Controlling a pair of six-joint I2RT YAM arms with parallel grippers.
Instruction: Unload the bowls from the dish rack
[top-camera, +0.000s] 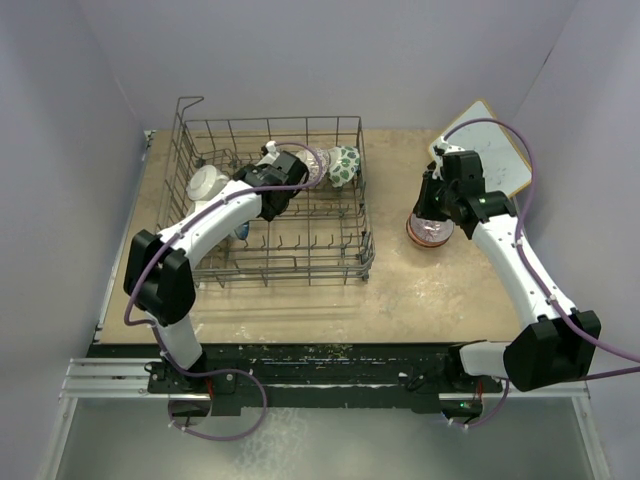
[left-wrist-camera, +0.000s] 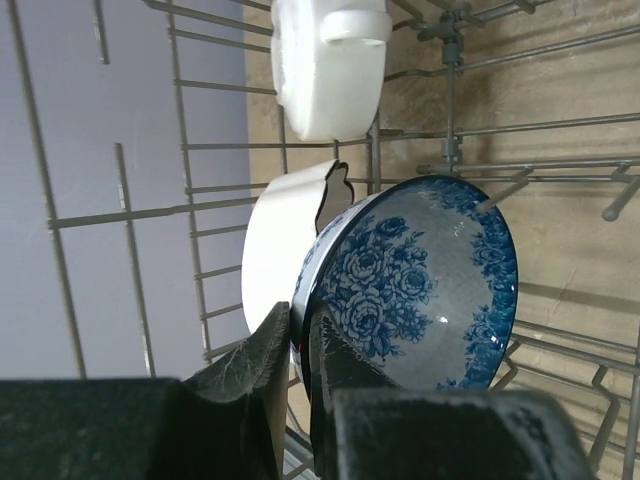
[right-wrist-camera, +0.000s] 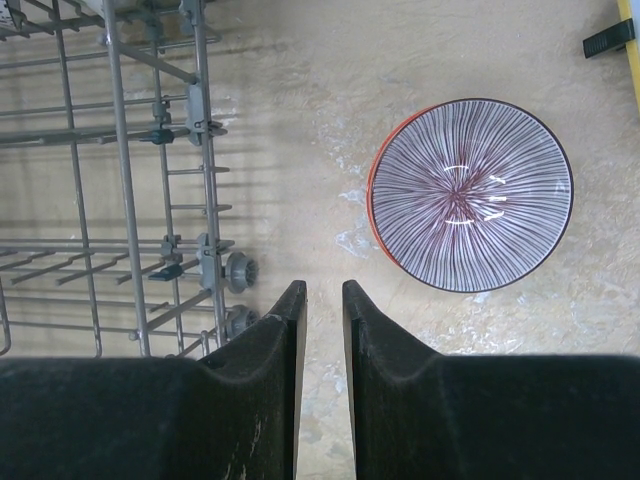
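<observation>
Inside the dish rack (top-camera: 362, 240), my left gripper (left-wrist-camera: 300, 335) is shut on the rim of a blue floral bowl (left-wrist-camera: 420, 285) that stands on edge, with one finger on each side of the rim. A plain white bowl (left-wrist-camera: 275, 250) stands just behind it. More bowls stand in the rack: a white one (top-camera: 205, 183), a purple-rimmed one (top-camera: 316, 165) and a green-white one (top-camera: 345, 165). A red-orange striped bowl (right-wrist-camera: 470, 195) sits upright on the table right of the rack. My right gripper (right-wrist-camera: 323, 295) hovers beside it, open by a narrow gap with nothing between its fingers.
Rack wires and upright prongs (left-wrist-camera: 450, 150) surround the blue bowl, and a white rounded dish (left-wrist-camera: 330, 65) sits beyond it. A white tilted board (top-camera: 490, 150) leans at the back right. The rack's corner (right-wrist-camera: 205, 270) is close to the left of my right fingers.
</observation>
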